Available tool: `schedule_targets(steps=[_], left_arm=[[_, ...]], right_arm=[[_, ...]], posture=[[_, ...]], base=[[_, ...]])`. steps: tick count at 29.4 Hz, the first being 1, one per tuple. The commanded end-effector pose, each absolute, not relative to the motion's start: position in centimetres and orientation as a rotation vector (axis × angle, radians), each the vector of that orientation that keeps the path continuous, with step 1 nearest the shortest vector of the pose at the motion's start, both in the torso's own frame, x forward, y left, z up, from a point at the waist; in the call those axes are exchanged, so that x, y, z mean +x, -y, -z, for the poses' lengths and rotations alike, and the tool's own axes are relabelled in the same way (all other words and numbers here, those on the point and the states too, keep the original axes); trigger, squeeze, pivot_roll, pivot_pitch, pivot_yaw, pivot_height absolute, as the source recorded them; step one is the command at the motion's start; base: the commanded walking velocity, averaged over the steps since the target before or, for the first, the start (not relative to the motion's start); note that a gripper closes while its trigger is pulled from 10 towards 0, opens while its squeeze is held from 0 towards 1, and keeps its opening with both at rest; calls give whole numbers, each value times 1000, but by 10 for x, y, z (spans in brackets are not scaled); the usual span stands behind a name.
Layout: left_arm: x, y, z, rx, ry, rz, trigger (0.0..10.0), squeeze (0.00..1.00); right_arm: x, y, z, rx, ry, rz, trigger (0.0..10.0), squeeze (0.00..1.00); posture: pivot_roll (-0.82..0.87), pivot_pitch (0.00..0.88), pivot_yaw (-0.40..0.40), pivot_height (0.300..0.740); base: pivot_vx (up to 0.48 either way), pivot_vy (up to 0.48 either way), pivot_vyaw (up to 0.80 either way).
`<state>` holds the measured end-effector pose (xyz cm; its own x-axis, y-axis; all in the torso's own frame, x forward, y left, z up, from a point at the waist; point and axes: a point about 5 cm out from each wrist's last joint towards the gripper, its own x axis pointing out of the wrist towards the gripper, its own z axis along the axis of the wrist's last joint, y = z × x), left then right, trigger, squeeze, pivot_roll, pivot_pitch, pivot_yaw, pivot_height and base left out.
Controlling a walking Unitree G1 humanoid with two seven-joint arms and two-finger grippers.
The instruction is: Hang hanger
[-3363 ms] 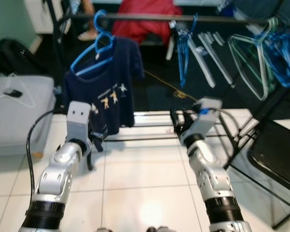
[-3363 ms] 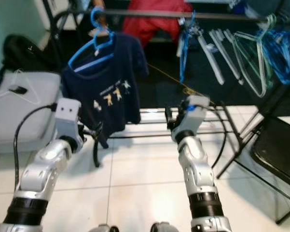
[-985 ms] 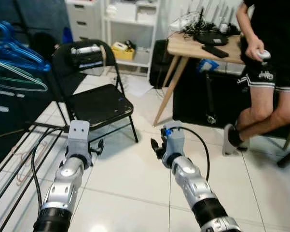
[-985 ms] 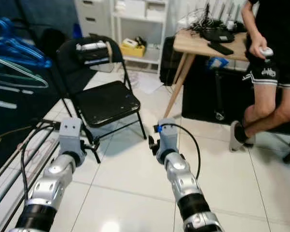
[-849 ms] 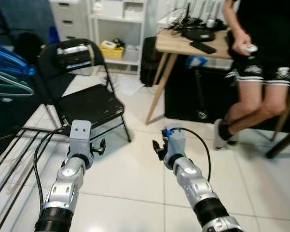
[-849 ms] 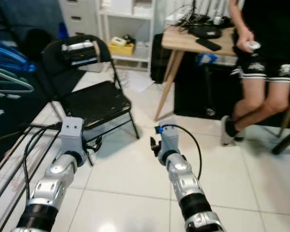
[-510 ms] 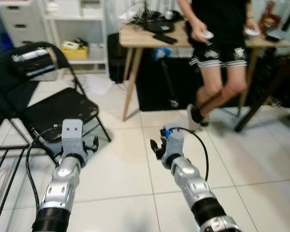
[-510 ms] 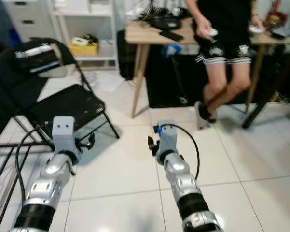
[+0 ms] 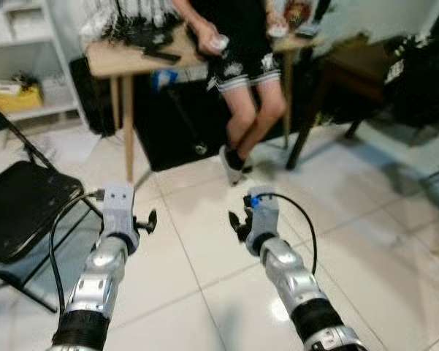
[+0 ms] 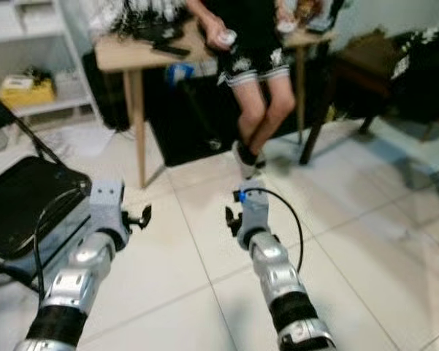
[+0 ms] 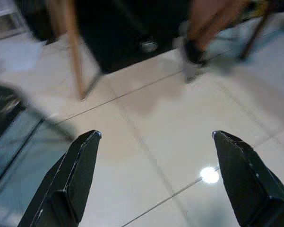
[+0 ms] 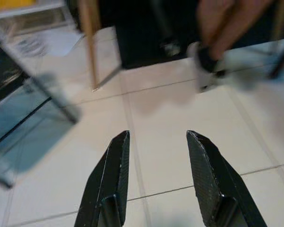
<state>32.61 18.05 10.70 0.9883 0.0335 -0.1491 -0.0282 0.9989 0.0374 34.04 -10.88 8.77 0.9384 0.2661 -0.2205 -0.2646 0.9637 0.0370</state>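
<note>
White tiled floor (image 9: 204, 256) underfoot, glossy. Left gripper (image 11: 153, 182) fingers spread wide, empty. Right gripper (image 12: 158, 182) fingers narrowly parted, empty. Black folding chair (image 9: 14, 205) at 9 o'clock; wooden tabletop (image 9: 120, 58) and standing person (image 9: 245, 66) at 12 o'clock. Hanger's place: cannot tell.

One person (image 9: 248, 66) stands leaning against one wooden table (image 9: 124, 58). One black folding chair (image 9: 18, 205) stands on the tiled floor (image 9: 365, 241). One white shelf unit (image 9: 22, 44) holds one yellow box (image 9: 13, 95). Two robot arms, two grippers: left gripper (image 11: 156, 184), right gripper (image 12: 157, 179).
</note>
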Motion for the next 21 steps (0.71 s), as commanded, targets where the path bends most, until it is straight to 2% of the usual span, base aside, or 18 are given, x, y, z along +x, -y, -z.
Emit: schedule_targets(steps=[1, 3, 4, 6, 7, 9, 10, 11, 14, 15, 21], left_arm=[[324, -182, -99, 42, -184, -24, 10000, 0], [323, -185, -98, 22, -182, -44, 10000, 0], [321, -185, -98, 19, -179, -42, 10000, 0], [320, -184, -99, 19, -176, -38, 10000, 0], [321, -181, -100, 31, -176, -17, 10000, 0], [324, -182, -101, 27, -163, -23, 10000, 0], [324, -182, -101, 27, -163, -23, 10000, 0], [321, -188, -100, -12, -153, -75, 10000, 0], [319, -183, -105, 28, -128, -43, 10000, 0], [321, -182, -105, 39, -128, -29, 10000, 0], [317, -185, -109, 20, -85, -53, 10000, 0]], right_arm=[[339, 106, -84, -10, -241, -284, 10000, 0], [339, 109, -81, 2, -246, -266, 10000, 0], [338, 109, -82, 9, -242, -262, 10000, 0], [337, 109, -83, 14, -238, -262, 10000, 0], [337, 106, -83, 2, -241, -280, 10000, 0], [338, 107, -81, -1, -247, -278, 10000, 0], [338, 107, -81, -1, -247, -278, 10000, 0], [336, 111, -80, 36, -245, -248, 10000, 0], [336, 108, -84, 30, -227, -272, 10000, 0], [337, 108, -83, 23, -234, -274, 10000, 0], [336, 112, -81, 44, -234, -238, 10000, 0]], posture=[[34, 125, -29, 740], [38, 122, -32, 740], [34, 73, -20, 740], [32, 75, -20, 740], [31, 113, -24, 740], [38, 128, -30, 740], [38, 128, -30, 740], [36, 84, -20, 740], [32, 96, -21, 740], [39, 131, -28, 740], [42, 93, -23, 740]], base=[[0, 0, -800], [0, 0, -800], [0, 0, -800], [0, 0, -800], [0, 0, -800], [0, 0, -800], [0, 0, -800], [0, 0, -800], [0, 0, -800], [0, 0, -800], [0, 0, -800]])
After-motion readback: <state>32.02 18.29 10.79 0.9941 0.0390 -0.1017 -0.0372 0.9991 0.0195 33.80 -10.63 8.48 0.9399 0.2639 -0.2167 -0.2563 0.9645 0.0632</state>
